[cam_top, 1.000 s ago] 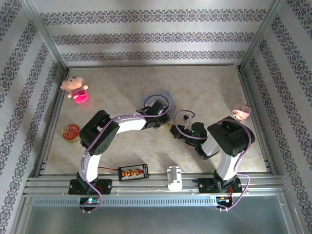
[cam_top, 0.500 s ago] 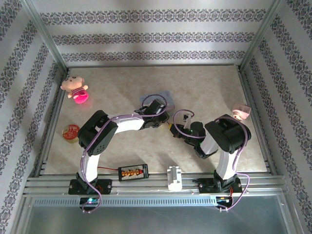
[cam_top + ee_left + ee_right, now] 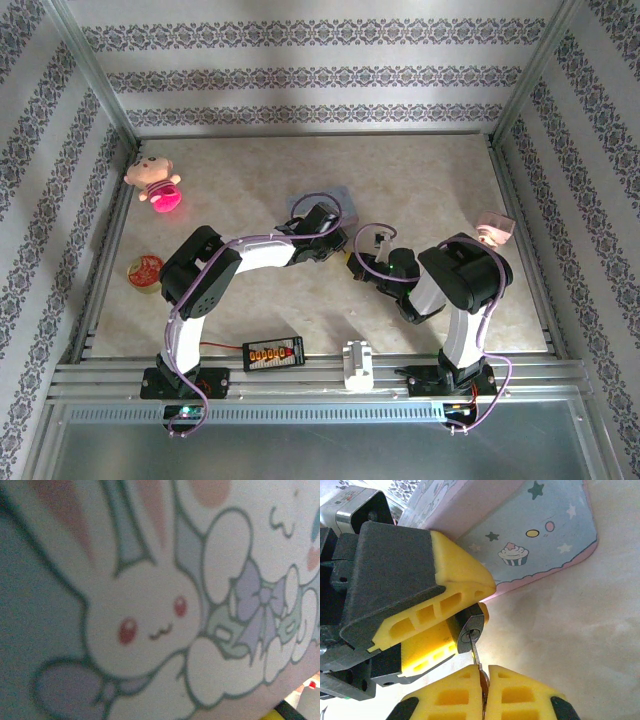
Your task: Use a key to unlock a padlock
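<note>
The small dark grey padlock (image 3: 470, 632) is pinched between the yellow fingers (image 3: 455, 570) of my left gripper (image 3: 343, 256), with its keyhole end facing my right gripper. My right gripper (image 3: 485, 672) is shut on the key (image 3: 476, 654), and the blade's tip sits in the keyhole. In the top view the two grippers meet near the table's middle, with my right gripper (image 3: 362, 270) just right of the left. The pale blue cartoon tin (image 3: 540, 540) lies right behind them. Its printed lid (image 3: 150, 605) is very close to the left wrist camera.
A pink doll (image 3: 152, 178) lies at the back left and a round red tin (image 3: 146, 272) at the left edge. A small pink figure (image 3: 492, 228) stands at the right. A black device with an orange display (image 3: 273, 353) and a white block (image 3: 357, 364) rest on the front rail.
The right arm has shifted slightly left toward the left gripper and its wrist has turned a little. The left arm has stayed put.
</note>
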